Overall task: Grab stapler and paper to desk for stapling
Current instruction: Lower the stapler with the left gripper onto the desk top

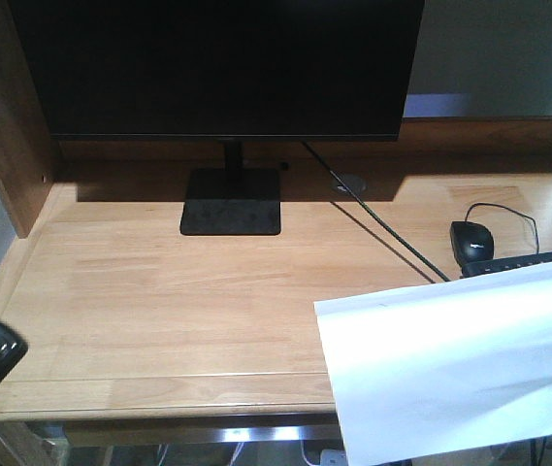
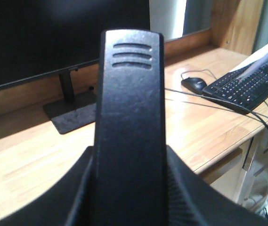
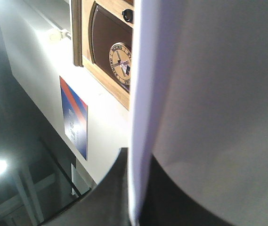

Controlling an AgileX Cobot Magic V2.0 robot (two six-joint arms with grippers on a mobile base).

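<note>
Two items held clear of the desk (image 1: pixel 159 291) for placing: left gripper (image 2: pixel 130 207) clamps stapler (image 2: pixel 129 117) at front-left corner; right gripper (image 3: pixel 141 202) clamps paper (image 1: pixel 450 369) by its edge over front-right corner.

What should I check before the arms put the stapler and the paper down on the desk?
1. The stapler is held in the left claw: ok.
2. The paper is held in the right claw: ok.
3. The desk is bare in front of the monitor stand: ok.
4. Paper clear of the keyboard: cannot tell; the front view shows it hiding part of it.
5. The cable and the mouse are away from the bare spot: ok, both lie to the right.
</note>
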